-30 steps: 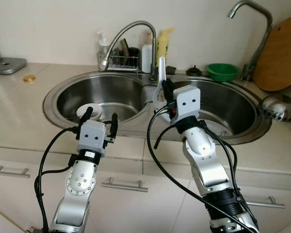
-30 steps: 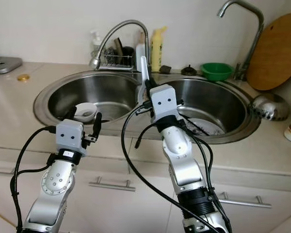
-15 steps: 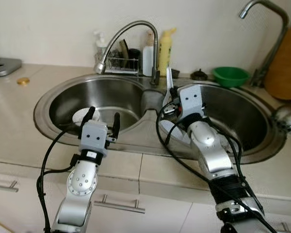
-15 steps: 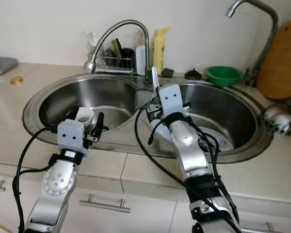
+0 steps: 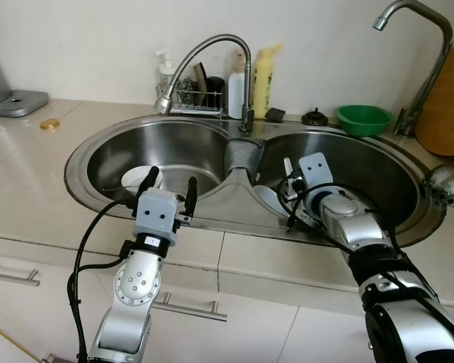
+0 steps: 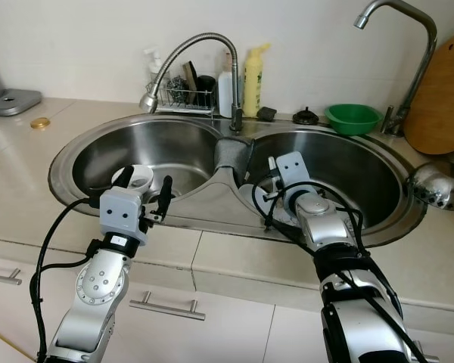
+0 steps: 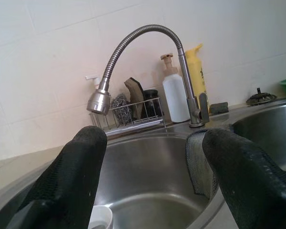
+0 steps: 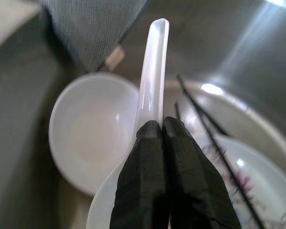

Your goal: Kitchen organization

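Gripping a white ceramic spoon [image 8: 151, 81] by its handle, the right gripper [image 8: 162, 125] was clenched with both fingertips pressed together around it, down inside the right basin [image 5: 378, 170] of the double sink. In the right wrist view the spoon's handle pointed away past the fingers, above a small white bowl [image 8: 88, 133] and a white plate [image 8: 238, 191] with dark chopsticks [image 8: 205, 124] lying across it. A grey cloth [image 5: 240, 156] was draped over the divider between the basins. The left gripper [image 5: 169, 189] hovered over the front rim of the left basin [image 5: 181, 147], fingers spread wide and holding nothing. A small white cup [image 5: 140, 177] sat on that basin's floor, just beyond the left fingers. Behind the sink stood a flexible steel faucet [image 5: 212, 53], a wire rack [image 5: 189, 97] with scrubbers, a white soap bottle [image 5: 237, 79] and a yellow bottle [image 5: 263, 69]. Farther right were a green bowl [image 5: 363, 119], a second tall faucet [image 5: 424, 53] and a wooden board [image 5: 448, 106] leaning against the wall. A steel colander [image 5: 448, 187] lay on the counter at the right edge.
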